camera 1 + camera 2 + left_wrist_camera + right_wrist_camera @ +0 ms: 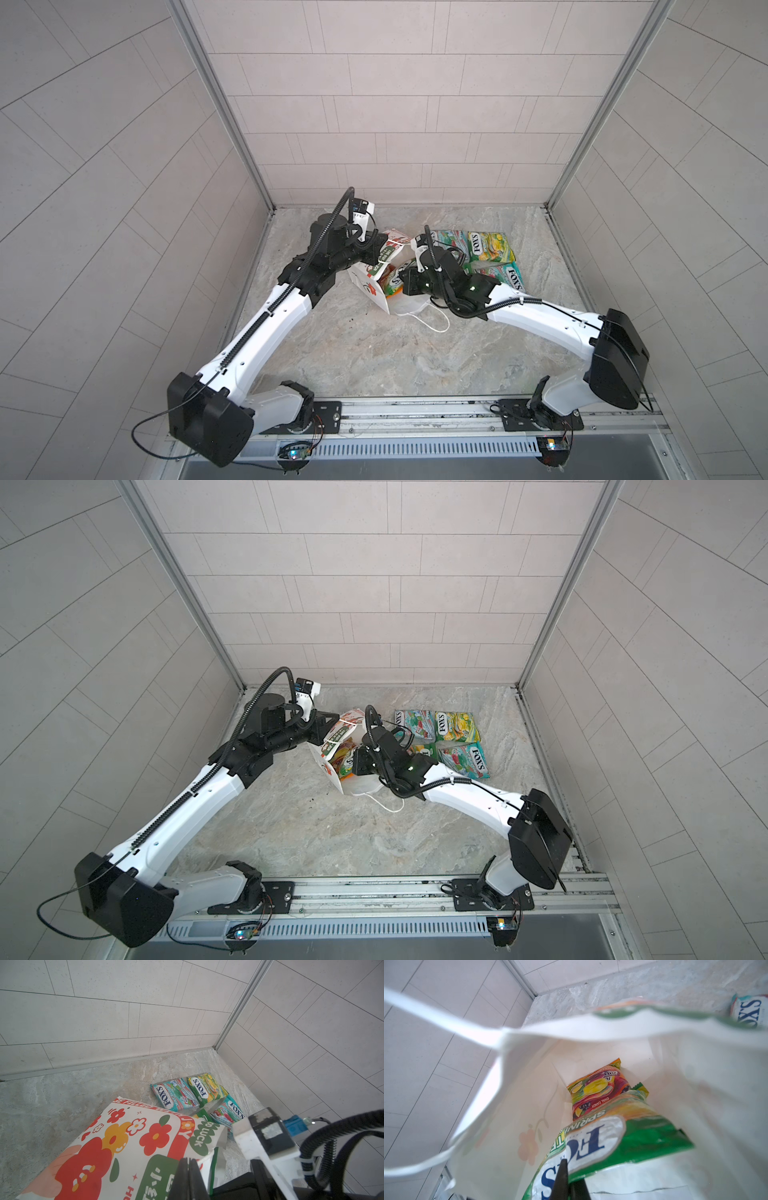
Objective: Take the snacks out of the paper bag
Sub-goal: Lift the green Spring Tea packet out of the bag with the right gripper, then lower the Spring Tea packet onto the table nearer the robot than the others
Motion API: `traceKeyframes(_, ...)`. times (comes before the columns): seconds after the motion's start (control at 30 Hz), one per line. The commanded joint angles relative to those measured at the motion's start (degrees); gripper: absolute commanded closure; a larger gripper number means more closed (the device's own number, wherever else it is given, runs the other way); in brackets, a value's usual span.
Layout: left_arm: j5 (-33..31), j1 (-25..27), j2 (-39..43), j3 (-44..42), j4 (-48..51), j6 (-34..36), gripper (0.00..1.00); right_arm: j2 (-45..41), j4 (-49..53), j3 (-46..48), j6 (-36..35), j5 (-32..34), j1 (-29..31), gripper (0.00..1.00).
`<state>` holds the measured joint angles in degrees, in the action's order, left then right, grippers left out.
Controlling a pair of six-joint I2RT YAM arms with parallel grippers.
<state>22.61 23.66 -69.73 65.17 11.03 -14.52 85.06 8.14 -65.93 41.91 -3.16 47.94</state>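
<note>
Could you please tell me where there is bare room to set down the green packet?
The wide near table between the paper bag and the front rail is bare. The far right is crowded with laid-out packets; only a narrow strip is free along the right wall.

Paper bag [368,284] lay tipped over on the table [395,361], its mouth faced right, first packet [602,1142] lay at that mouth, second packet [598,1093] sat deeper in the bag, four other packets [490,247] lay close together on the table, right of the bag, toward the back.
</note>
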Motion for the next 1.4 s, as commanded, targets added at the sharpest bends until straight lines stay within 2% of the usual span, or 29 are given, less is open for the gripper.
traceKeyframes(0.0, -0.59, 0.25, 0.04, 0.36, 0.3, 0.54, 1.0, -3.61, 3.68, -1.44, -4.24, -2.08, 0.0, 1.0)
traceKeyframes(0.33, -1.15, 0.25, 0.63, 0.59, 0.73, 0.98, 1.0, -10.48, 15.24, -5.1, -13.74, -8.13, -0.04, 1.0)
traceKeyframes(0.53, -1.58, 0.25, 1.1, 0.53, 0.88, 1.6, 1.0, -14.62, 20.84, -7.52, -17.96, -9.39, -0.13, 1.0)
traceKeyframes(0.67, -1.57, 0.24, 1.09, 0.4, 0.93, 1.6, 1.0, -18.31, 24.11, -8.77, -19.93, -7.36, -0.3, 1.0)
traceKeyframes(0.8, -1.52, 0.25, 1.15, 0.48, 0.93, 1.65, 1.0, -21.78, 29.61, -10.56, -22.73, -2.47, -1.18, 1.0)
traceKeyframes(0.93, -1.42, 0.25, 1.13, 0.48, 0.93, 1.76, 1.0, -25.43, 34.91, -11.35, -24.63, 1.02, -4.36, 1.0)
traceKeyframes(1.1, -1.23, 0.25, 1.19, 0.4, 0.85, 1.72, 1.0, -28.37, 41.25, -10.03, -26.08, 1.88, -12.21, 1.0)
traceKeyframes(1.23, -1.2, 0.33, 1.09, 0.41, 0.84, 1.7, 1.0, -30.1, 44.92, -6.93, -27.33, 2.56, -17.38, 1.0)
traceKeyframes(1.37, -1.08, 0.33, 1.09, 0.38, 0.85, 1.69, 1.0, -31.78, 45.82, -1.96, -27.8, 2.23, -19.81, 1.0)
